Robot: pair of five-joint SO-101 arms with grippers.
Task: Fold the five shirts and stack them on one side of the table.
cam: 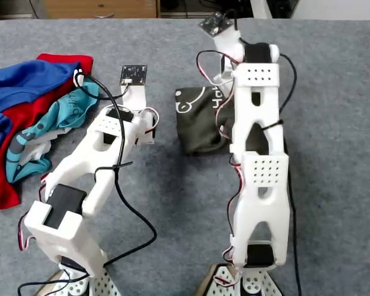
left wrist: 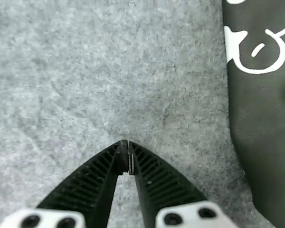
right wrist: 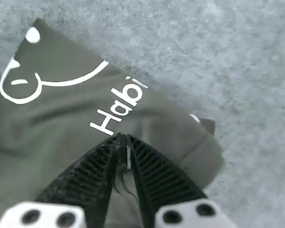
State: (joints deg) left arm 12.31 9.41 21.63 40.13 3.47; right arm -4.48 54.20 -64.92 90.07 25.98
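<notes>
From above, the grey counter (cam: 185,216) carries a folded dark shirt (cam: 200,120) with white print. It lies near the middle, somewhat toward the far edge. The right arm (cam: 259,123) stretches over the shirt's right part and covers it there. The left arm (cam: 92,166) angles in from the near left corner, and its wrist stops over bare counter just left of the dark shirt. Against the left edge, toward the far left corner, lies an unfolded heap. A blue shirt (cam: 24,83) lies on a red shirt (cam: 61,61), and a teal shirt (cam: 61,114) is bunched at the heap's right side, next to the left arm.

In the left wrist view, the left jaws are closed tip to tip with nothing between them. They are over bare counter (left wrist: 85,71). The dark shirt (left wrist: 261,118) lies beside them, apart from the tips, with its white line drawing showing.

In the right wrist view, the right jaws are likewise pressed together at the tips, with no cloth visibly caught between them. They are directly over the dark shirt (right wrist: 61,128), close to its white lettering. I cannot tell whether the tips touch the fabric. One folded corner of the shirt ends against grey counter (right wrist: 237,57).
</notes>
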